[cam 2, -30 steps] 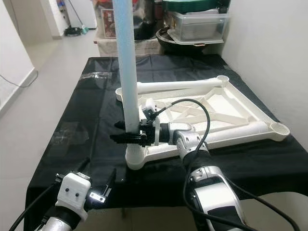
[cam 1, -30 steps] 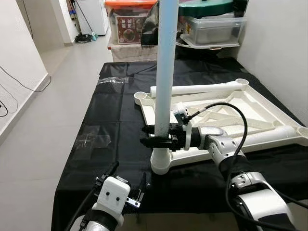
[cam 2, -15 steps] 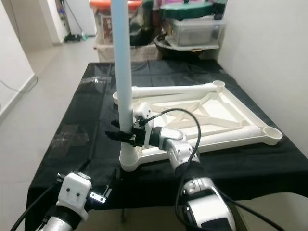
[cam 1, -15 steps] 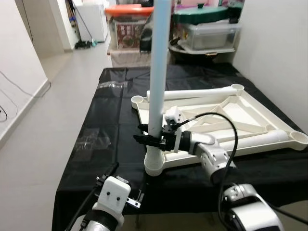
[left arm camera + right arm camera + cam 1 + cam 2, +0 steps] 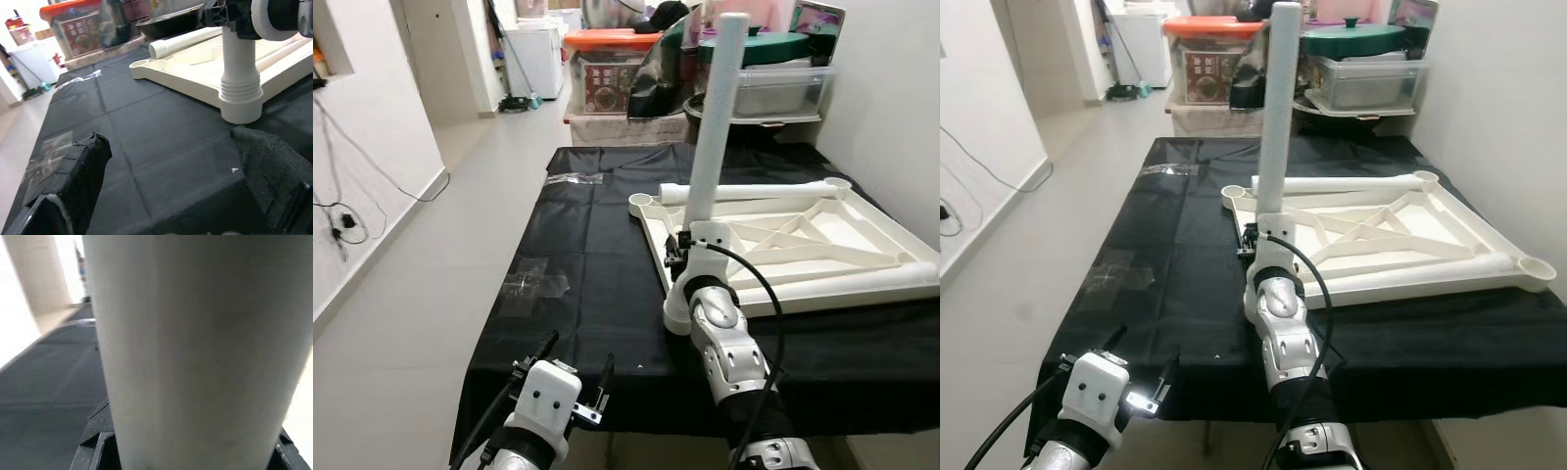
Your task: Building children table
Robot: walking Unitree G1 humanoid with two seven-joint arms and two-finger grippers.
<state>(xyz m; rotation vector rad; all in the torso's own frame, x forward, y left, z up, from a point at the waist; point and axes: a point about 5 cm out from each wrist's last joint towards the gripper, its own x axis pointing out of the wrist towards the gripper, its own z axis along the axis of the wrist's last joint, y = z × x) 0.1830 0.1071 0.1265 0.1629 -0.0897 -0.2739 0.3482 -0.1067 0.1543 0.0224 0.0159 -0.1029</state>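
While upright in the corner socket of the upturned table frame (image 5: 862, 235), the white leg (image 5: 708, 147) is clamped by the right gripper (image 5: 679, 253).
Left gripper (image 5: 578, 377) hangs spread open at the near edge of the black cloth (image 5: 578, 255).

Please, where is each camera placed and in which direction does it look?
Left and right eye views: on the head, looking forward and down at the table frame; the right arm and left gripper show.
Left wrist view: on the left wrist, looking between its fingers at the table leg.
Right wrist view: against that leg.
All share the leg.
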